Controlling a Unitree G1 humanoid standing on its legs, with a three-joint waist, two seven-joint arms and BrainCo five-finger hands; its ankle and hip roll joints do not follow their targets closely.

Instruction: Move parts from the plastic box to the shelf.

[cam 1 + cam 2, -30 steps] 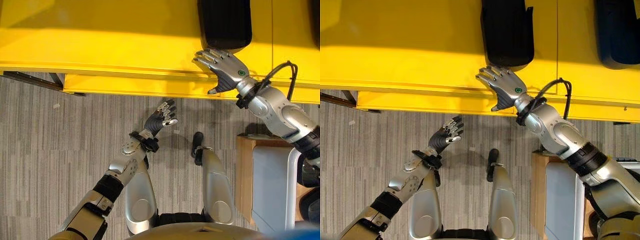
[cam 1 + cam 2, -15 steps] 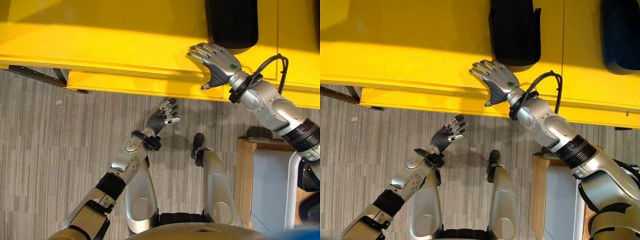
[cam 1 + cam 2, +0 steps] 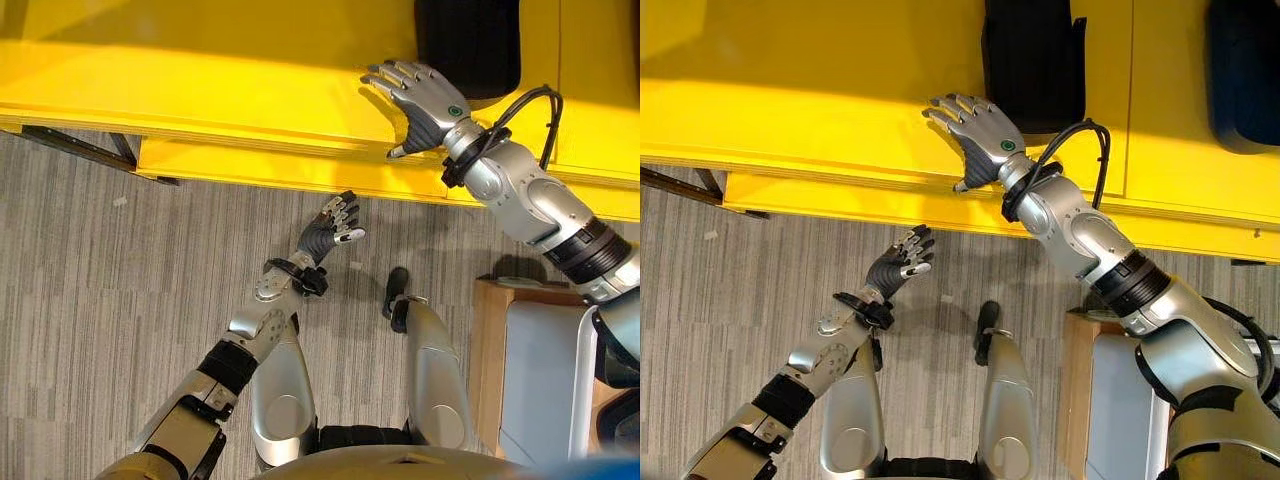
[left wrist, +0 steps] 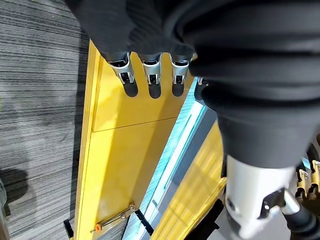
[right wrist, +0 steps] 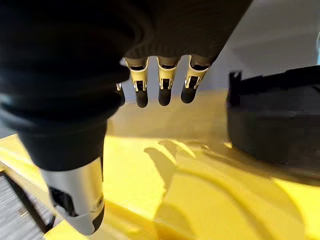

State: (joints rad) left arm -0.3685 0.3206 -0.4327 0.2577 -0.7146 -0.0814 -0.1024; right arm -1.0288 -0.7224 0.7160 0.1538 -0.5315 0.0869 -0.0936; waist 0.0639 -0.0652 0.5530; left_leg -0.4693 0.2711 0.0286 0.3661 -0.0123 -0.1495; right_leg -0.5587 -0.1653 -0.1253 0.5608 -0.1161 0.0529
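While the black part (image 3: 467, 45) lies on the yellow shelf (image 3: 200, 90) at the upper right of the frame, the right hand (image 3: 418, 95) hovers apart from it, just to its lower left.

- Right hand: fingers straight and spread, empty. Over the last second it has drawn leftward and away from the part along the shelf's front edge.
- Left hand (image 3: 328, 224): centre of the frame, over the grey floor (image 3: 90, 280); fingers loose, holding nothing; barely shifted.
- Second dark part (image 3: 1243, 70): far upper right of the right eye view, also on the shelf.
- Pale bin (image 3: 540, 380): lower right corner; contents cannot be told.

Judgement: the part looks delivered and released; the retreat suggests this placing is done, with a return to the bin likely next.
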